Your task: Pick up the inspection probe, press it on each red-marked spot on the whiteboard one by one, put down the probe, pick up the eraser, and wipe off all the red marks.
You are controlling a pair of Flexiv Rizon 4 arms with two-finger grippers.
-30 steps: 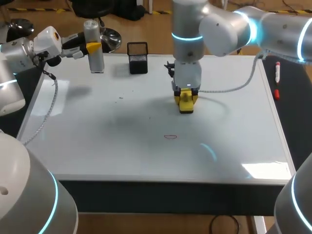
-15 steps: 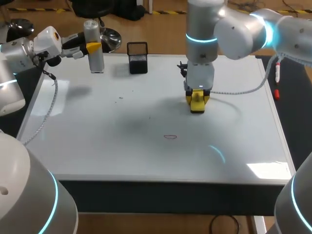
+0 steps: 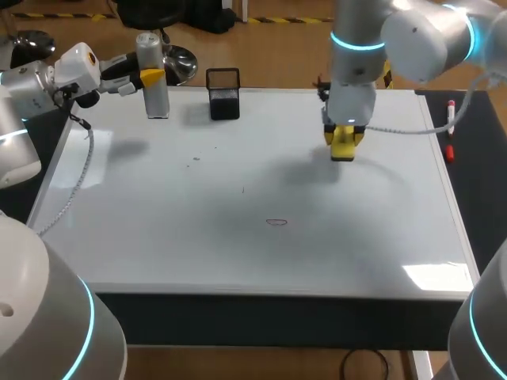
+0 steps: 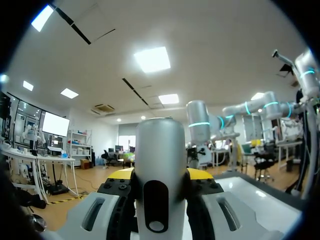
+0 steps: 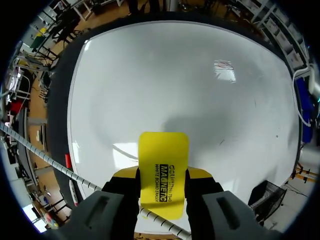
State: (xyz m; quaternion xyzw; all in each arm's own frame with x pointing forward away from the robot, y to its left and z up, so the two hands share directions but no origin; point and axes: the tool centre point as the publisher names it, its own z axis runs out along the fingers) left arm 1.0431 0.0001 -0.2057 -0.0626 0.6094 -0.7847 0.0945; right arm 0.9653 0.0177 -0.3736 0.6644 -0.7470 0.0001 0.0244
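Our right gripper (image 3: 344, 142) was clamped on the yellow eraser (image 5: 163, 170), whose long axis ran out along the fingers, low over the whiteboard (image 3: 158, 222). A faint red mark (image 3: 276, 222) lay well apart, back toward us and leftward. Farther off, our left gripper (image 3: 146, 77) pinched the upright probe (image 4: 160, 165).

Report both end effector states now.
Left end effector: closed on the grey cylindrical inspection probe.
Right end effector: closed on the flat yellow rectangular eraser.
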